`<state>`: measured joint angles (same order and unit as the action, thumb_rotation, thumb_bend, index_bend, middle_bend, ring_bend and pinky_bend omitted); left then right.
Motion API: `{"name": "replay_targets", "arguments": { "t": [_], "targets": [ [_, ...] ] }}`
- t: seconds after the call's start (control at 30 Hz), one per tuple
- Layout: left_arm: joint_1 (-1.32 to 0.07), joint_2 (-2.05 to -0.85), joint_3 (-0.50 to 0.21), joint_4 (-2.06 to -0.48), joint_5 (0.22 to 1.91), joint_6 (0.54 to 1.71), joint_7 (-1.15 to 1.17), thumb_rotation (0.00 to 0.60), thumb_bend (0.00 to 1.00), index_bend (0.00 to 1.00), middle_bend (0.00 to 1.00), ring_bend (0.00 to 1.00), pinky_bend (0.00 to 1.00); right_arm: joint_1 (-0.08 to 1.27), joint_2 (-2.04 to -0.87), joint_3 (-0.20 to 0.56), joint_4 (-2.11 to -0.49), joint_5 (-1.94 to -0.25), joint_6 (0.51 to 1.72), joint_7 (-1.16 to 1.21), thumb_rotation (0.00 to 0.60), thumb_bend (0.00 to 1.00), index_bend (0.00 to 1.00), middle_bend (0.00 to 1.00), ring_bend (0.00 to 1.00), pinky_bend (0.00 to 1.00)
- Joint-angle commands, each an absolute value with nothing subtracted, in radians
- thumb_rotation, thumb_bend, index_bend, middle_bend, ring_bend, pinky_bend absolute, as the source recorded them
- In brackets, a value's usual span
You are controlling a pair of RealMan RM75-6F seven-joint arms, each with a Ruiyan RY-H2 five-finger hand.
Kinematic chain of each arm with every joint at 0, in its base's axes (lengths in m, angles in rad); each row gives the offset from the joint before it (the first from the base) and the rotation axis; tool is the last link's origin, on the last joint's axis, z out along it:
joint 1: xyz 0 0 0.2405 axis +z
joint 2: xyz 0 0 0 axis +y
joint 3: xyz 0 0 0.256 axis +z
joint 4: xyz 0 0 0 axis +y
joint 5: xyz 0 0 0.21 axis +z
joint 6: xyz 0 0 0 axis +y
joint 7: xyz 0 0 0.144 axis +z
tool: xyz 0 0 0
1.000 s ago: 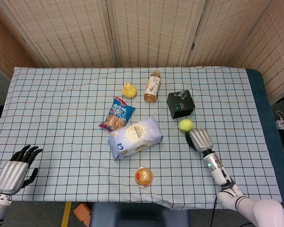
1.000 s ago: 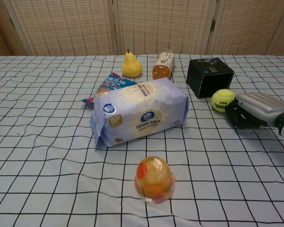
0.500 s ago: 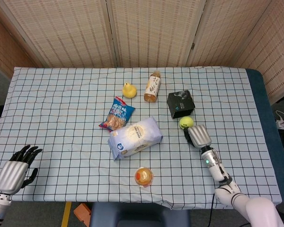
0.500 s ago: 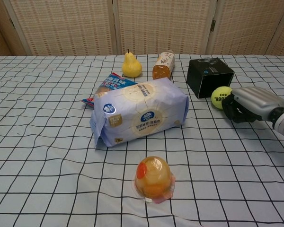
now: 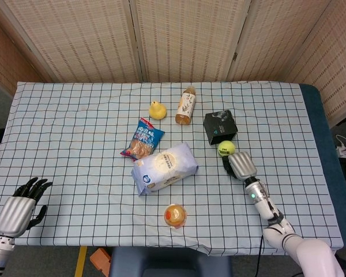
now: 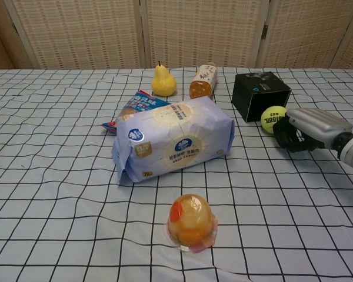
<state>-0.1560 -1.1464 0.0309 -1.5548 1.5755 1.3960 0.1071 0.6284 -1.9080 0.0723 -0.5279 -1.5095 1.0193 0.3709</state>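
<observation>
Yellow-green felt is what I'm working against: the small round tennis ball sits on the checked-cloth bench, touching or nearly touching the front corner of the black cardboard box, which I take as my landmark. My right hand lies just in front of and to the right of that box, palm down, its dark fingers curled toward the ball; they look to touch its near side, but I can't tell whether they have actually closed around it. Being a sphere, the ball has no long axis; its black printed lettering faces up and toward the chest camera. I judge the box acts as a backstop, keeping the ball from rolling away from my fingers. Left of the box lies the tea bottle on its side, cap pointing away from me, then the yellow pear. Nearer and further left are the blue snack packet, the pale pack of wipes and the orange jelly cup. My left hand rests far left of the box at the bench edge, fingers spread, holding nothing.
</observation>
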Motion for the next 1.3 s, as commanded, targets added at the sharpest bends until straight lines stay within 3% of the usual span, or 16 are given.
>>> {"name": "replay_targets", "arguments": {
  "t": [0.03, 0.2, 0.37, 0.67, 0.97, 1.3],
  "targets": [
    [-0.156, -1.147, 0.031, -1.554, 1.575, 1.395, 0.108, 0.6, 0.47, 0.18, 0.13, 0.07, 0.22, 0.629, -1.906, 0.065, -0.528, -1.517, 1.027, 0.397, 0.6, 0.3, 0.48, 0.54, 0.47, 0.8],
    [-0.158, -1.147, 0.031, -1.555, 1.575, 1.392, 0.109, 0.6, 0.47, 0.18, 0.13, 0.07, 0.22, 0.628, -1.908, 0.062, -0.524, -1.526, 1.054, 0.424, 0.6, 0.28, 0.39, 0.44, 0.36, 0.72],
    [-0.158, -1.148, 0.033, -1.555, 1.575, 1.39, 0.111, 0.6, 0.47, 0.18, 0.13, 0.07, 0.22, 0.629, -1.909, 0.061, -0.521, -1.526, 1.062, 0.434, 0.6, 0.28, 0.35, 0.4, 0.33, 0.71],
    [-0.158, -1.148, 0.032, -1.554, 1.574, 1.391, 0.109, 0.6, 0.47, 0.18, 0.13, 0.07, 0.22, 0.635, -1.91, 0.065, -0.519, -1.518, 1.046, 0.444, 0.6, 0.25, 0.21, 0.31, 0.23, 0.58],
    [-0.16, -1.149, 0.031, -1.554, 1.568, 1.385, 0.112, 0.6, 0.47, 0.18, 0.13, 0.07, 0.22, 0.673, -1.9, 0.077, -0.532, -1.509, 0.999, 0.455, 0.6, 0.15, 0.01, 0.13, 0.04, 0.29],
    [-0.159, -1.147, 0.031, -1.555, 1.567, 1.387, 0.108, 0.6, 0.47, 0.18, 0.13, 0.07, 0.22, 0.678, -1.898, 0.08, -0.534, -1.499, 0.987, 0.453, 0.6, 0.14, 0.0, 0.06, 0.0, 0.24]
  ]
}}
